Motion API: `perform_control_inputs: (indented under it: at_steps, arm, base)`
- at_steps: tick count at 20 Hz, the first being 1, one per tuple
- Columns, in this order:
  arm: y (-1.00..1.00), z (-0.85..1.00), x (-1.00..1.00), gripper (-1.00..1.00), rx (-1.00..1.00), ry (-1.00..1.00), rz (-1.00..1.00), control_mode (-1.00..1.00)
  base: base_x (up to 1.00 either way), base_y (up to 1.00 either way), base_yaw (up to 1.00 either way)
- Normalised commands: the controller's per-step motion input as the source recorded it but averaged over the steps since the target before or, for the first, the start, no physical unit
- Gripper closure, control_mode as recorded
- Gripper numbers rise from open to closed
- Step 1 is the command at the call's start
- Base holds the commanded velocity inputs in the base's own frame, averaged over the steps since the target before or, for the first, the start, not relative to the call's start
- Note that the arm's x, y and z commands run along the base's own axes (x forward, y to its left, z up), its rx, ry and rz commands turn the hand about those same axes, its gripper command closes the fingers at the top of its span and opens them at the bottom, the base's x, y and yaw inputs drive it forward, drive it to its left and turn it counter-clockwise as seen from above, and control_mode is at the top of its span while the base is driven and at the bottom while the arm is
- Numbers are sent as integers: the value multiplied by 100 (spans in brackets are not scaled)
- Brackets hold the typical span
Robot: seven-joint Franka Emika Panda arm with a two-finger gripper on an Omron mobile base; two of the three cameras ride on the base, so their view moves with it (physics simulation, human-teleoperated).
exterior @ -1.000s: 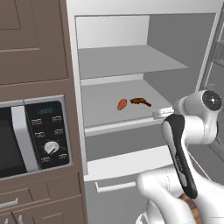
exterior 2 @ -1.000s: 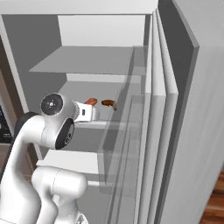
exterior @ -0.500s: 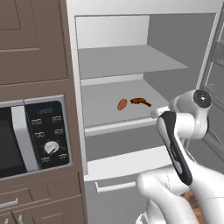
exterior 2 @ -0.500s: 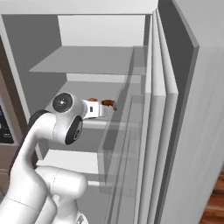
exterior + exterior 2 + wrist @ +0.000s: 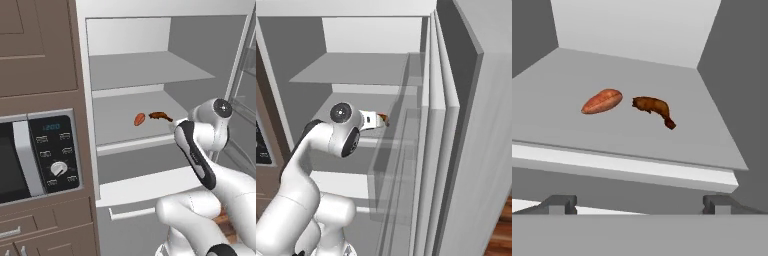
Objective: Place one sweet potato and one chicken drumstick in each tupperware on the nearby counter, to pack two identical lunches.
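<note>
You are reaching into the open fridge [image 5: 210, 75] for the first piece of food, and the fingers [image 5: 637, 205] stand wide apart with nothing between them. On the middle shelf [image 5: 572, 135] lie the potato [image 5: 602, 101] and the drumstick [image 5: 654, 108], just beside each other but not touching, the potato to the left as the hand looks at them. Pick one and commit: aim squarely at it, so the other isn't nudged. The potato looks the easier grab, being plump and smooth; close across its short width. For the drumstick, take the thick meaty end, not the thin bone end, which would likely slip. Come in above the shelf's front lip, then drop, so the tips do not catch the edge.

The hand view gives you the clean look at both foods and the gap between them. The left base view sets the potato [image 5: 139, 119] and the drumstick [image 5: 160, 116] on their shelf, with the microwave [image 5: 40, 155] to the left of the fridge. In the right base view the arm covers most of the shelf, and just a brown scrap of food shows past the wrist; which piece it is I cannot tell.
</note>
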Motion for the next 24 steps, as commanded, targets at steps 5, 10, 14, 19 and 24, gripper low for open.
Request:
perform_control_inputs:
  at_steps: [5,10,14,19,24]
  arm:
    - [-8,-1,51,-100,0,12,3,-100]
    - [-11,-17,46,-100,0,2,4,-100]
    - [-6,-32,43,-100,0,0,5,-100]
    - [0,-34,39,-100,0,0,4,-100]
    - [0,-17,40,-100,0,0,4,-100]
  base:
    - [0,0,0]
    - [0,0,0]
    - [0,0,0]
    - [0,0,0]
    - [0,0,0]
